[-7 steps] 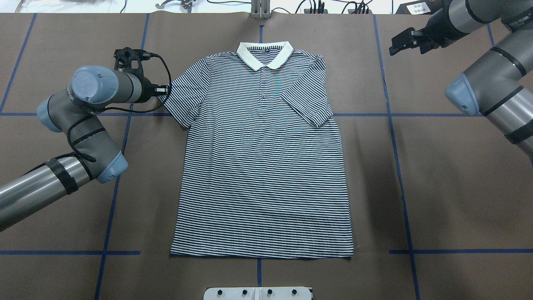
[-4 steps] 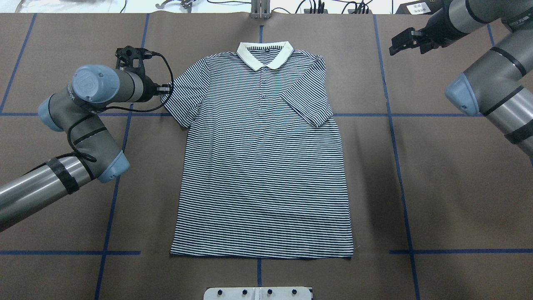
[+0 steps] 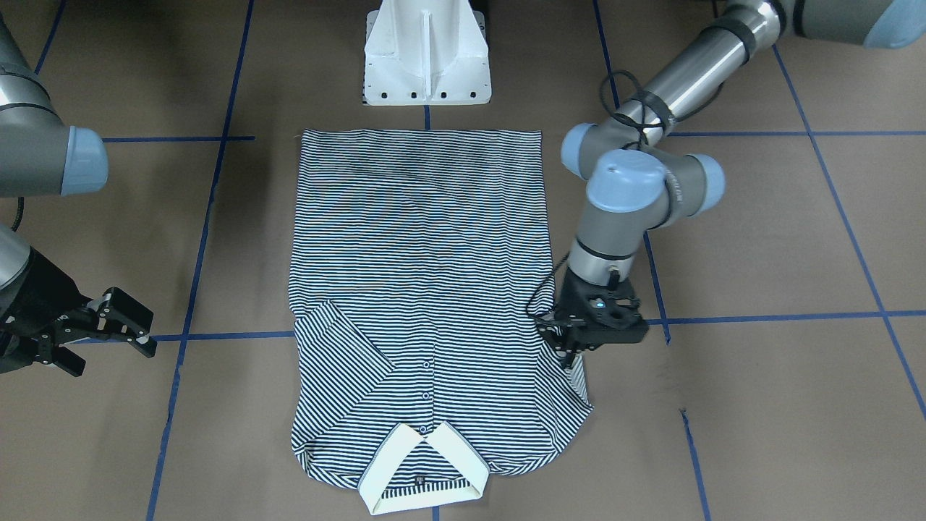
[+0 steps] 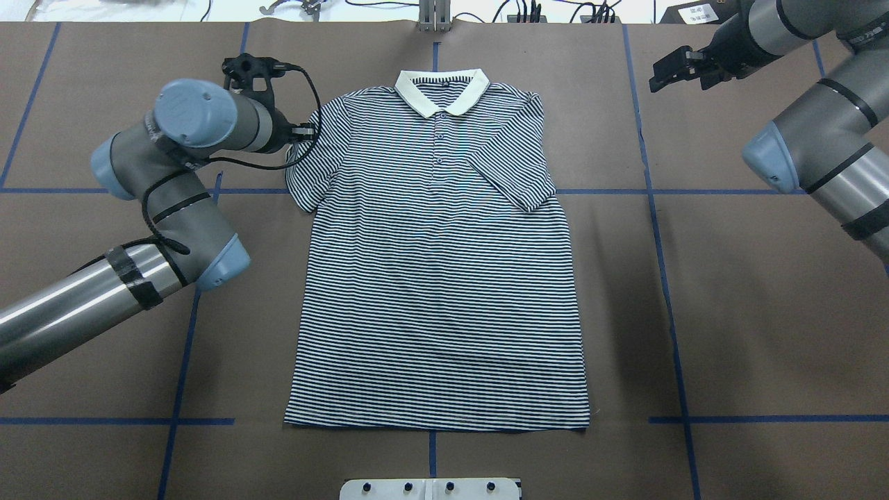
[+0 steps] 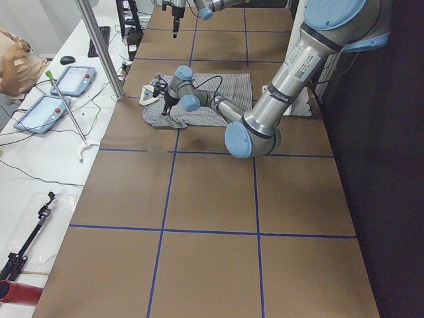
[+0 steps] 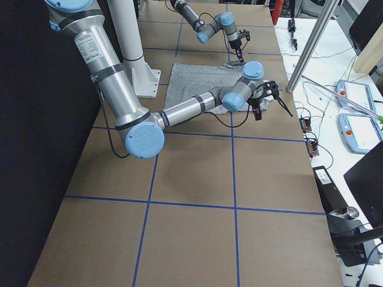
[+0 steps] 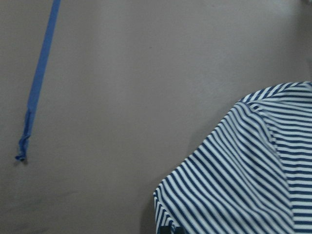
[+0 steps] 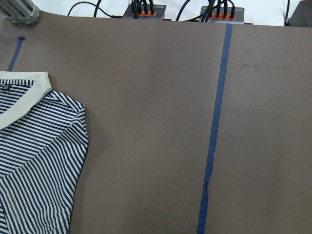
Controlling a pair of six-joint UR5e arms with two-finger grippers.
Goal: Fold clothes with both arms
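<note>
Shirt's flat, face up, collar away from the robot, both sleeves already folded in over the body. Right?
Not quite: only one sleeve is folded in. The overhead exterior view shows the right sleeve folded over the polo shirt body, while the left sleeve lies out to the side with the left gripper at its edge. Flat, face up, collar away from the robot: correct.

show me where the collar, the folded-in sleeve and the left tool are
collar [image 4: 472,94], overhead view, on one cream flap
folded-in sleeve [image 4: 514,167], overhead view, middle of the striped sleeve lying on the chest
left tool [image 3: 573,354], front-facing view, between its fingertips at the edge of the other sleeve [image 3: 571,394]
</note>
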